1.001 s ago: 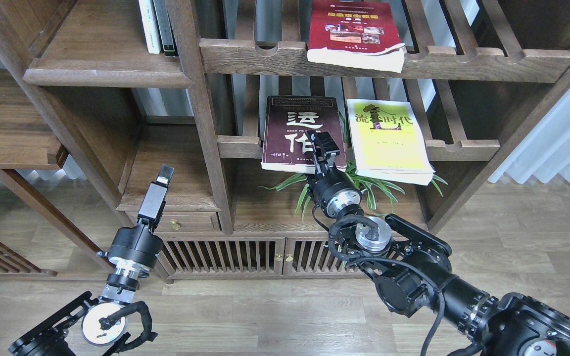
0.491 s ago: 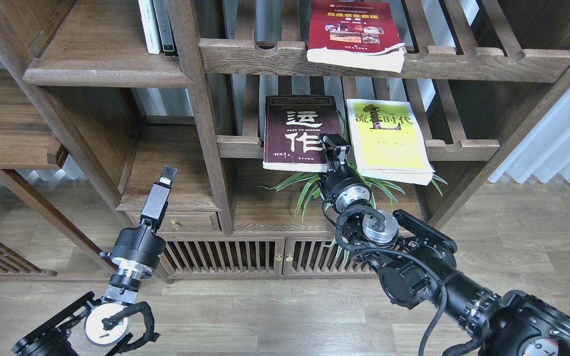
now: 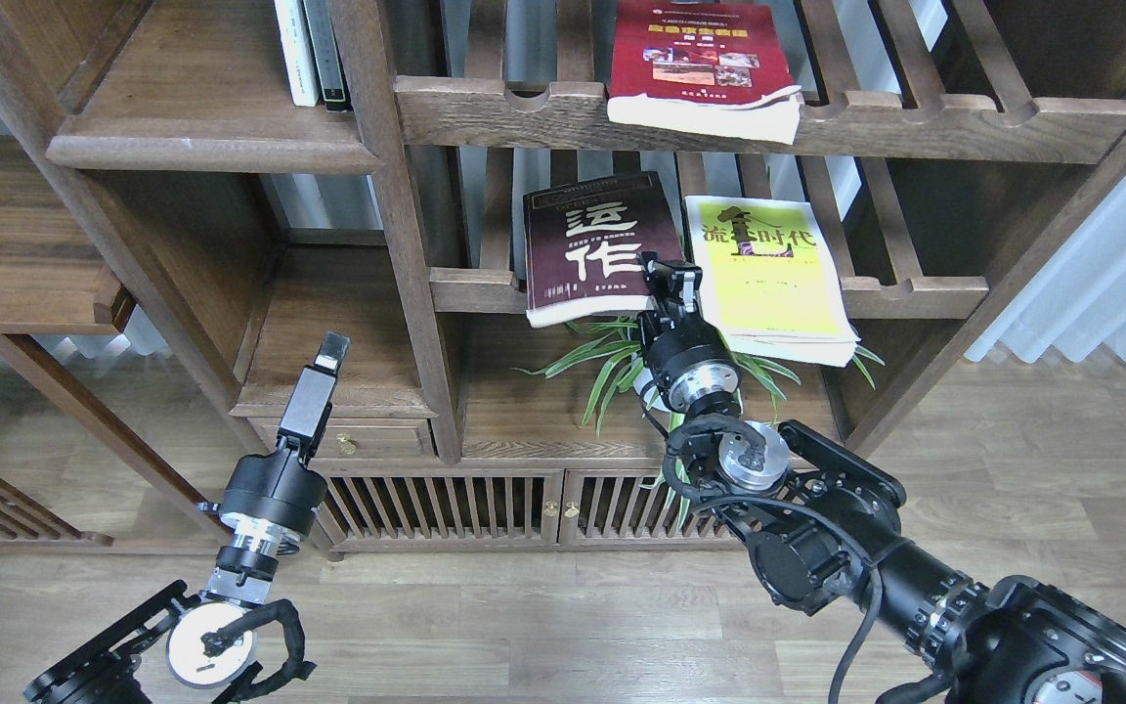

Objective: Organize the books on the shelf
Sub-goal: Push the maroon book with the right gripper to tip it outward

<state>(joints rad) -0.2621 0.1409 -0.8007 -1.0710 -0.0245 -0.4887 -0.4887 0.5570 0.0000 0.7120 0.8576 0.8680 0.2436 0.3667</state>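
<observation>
Maroon book [image 3: 597,244] lies tilted on the slatted rack, your right gripper [image 3: 669,279] pinching its lower right corner (left gripper [image 3: 330,349]: can't tell jaws). Step: picking it up. Next, lift clear, carry to solid shelf [image 3: 211,147].

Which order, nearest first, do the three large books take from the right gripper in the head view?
1. Maroon book: at the right gripper, just to its left on the slatted rack.
2. Yellow-green book: just to its right; almost as close.
3. Red book: plainly farthest, on the upper rack.
</observation>
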